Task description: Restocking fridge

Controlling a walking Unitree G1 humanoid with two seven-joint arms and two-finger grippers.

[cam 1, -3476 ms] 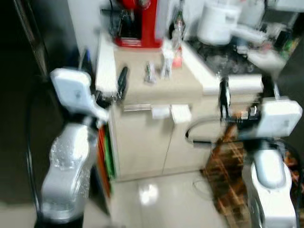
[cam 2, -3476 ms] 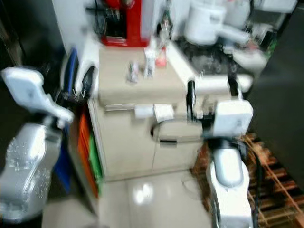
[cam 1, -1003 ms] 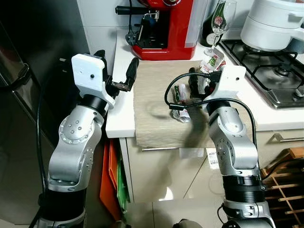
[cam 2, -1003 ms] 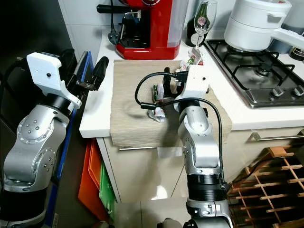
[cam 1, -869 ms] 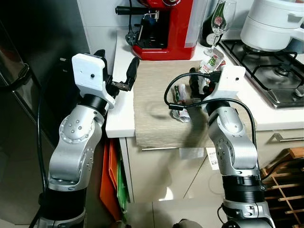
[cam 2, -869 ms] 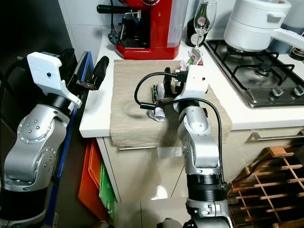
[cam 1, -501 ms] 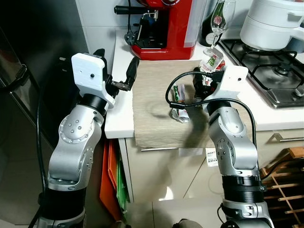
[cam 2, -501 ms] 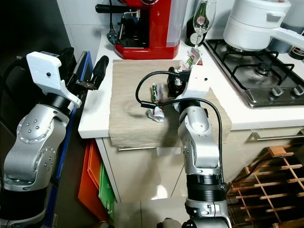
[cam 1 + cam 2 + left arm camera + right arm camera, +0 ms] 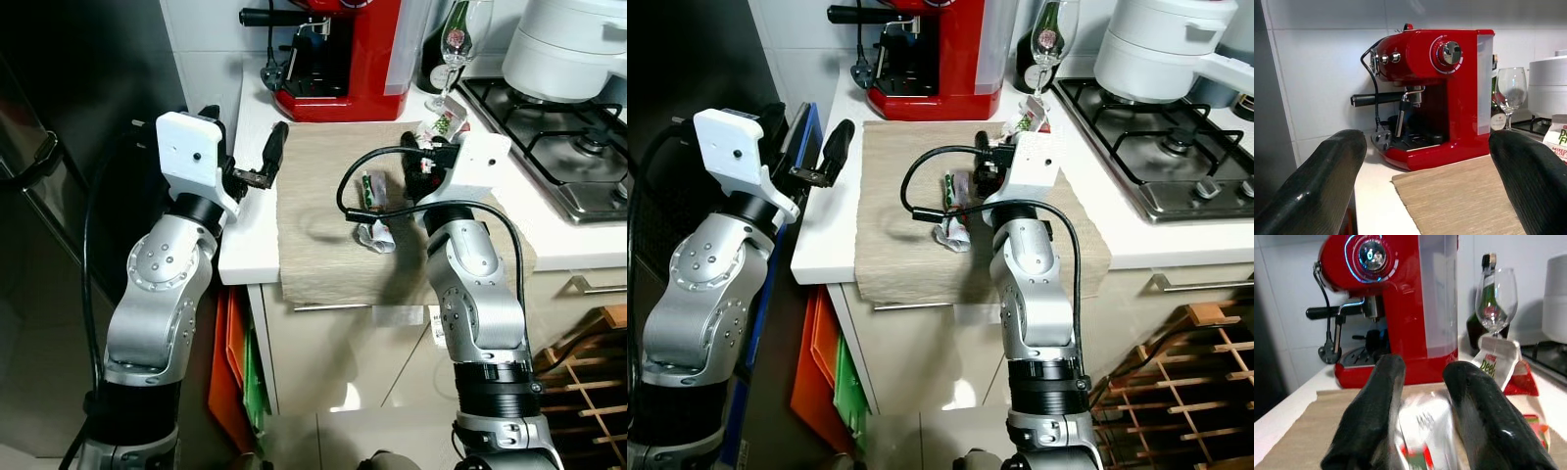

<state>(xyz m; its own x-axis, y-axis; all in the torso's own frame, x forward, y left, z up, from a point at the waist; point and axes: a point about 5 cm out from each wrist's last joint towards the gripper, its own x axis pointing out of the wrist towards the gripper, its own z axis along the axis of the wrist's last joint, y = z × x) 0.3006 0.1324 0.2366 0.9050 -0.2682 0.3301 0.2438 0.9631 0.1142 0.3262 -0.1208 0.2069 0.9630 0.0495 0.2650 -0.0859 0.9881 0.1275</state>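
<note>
My right gripper (image 9: 1425,364) reaches over a beige mat (image 9: 313,250) on the kitchen counter. It is shut on a small white packet (image 9: 1425,427) with red and green print that stands between its fingers. Beside it on the mat lies a crumpled white packet with green and red print. A white-and-red snack bag (image 9: 1494,361) leans just behind. My left gripper (image 9: 243,122) hovers open at the counter's left edge with nothing between its fingers (image 9: 1334,171).
A red coffee machine (image 9: 343,59), a wine glass (image 9: 458,39) and a dark bottle stand at the back of the counter. A gas hob (image 9: 578,166) with a white pot (image 9: 573,44) lies to the right. A dark fridge (image 9: 49,147) stands left, a wooden rack (image 9: 588,352) lower right.
Since 3.5 s ago the view has closed in on the counter and my right gripper has reached over the mat to the packets. Over the last second both arms barely moved.
</note>
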